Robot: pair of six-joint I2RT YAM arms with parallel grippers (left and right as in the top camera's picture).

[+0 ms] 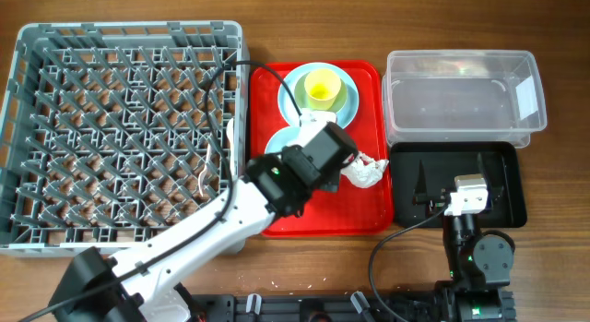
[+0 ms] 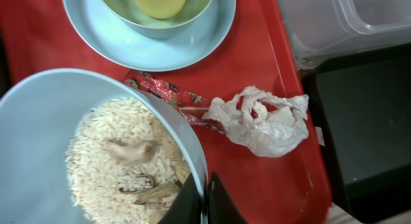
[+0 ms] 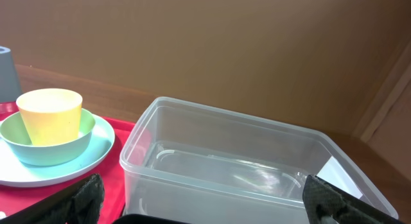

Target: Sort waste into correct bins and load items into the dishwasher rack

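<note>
Desk (image 1: 553,267): large square grey plastic lattice rack (image 1: 129,29) at left; red rectangular plastic tray (image 1: 369,216) in the middle, just beside it; clear plastic rectangular tub (image 1: 461,101) far right, shallow black rectangular tray (image 1: 507,170) in front of it. On the red tray, rear: light blue round plate (image 2: 148,54) bearing pale green bowl (image 3: 58,150), small yellow cup (image 3: 50,115) inside. Front left: light blue bowl (image 2: 38,115) holding beige rice-like scraps (image 2: 96,134). To its right: small red shiny wrapper (image 2: 164,89), then crumpled white paper napkin (image 2: 266,124).

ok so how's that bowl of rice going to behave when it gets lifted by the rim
Probably stiff: the rice-filled bowl looks like hard plastic, so its wall should not fold. Likely to tilt, since the left tool pinches only one spot on the rim. The loose rice could slide and spill if it tips.
</note>
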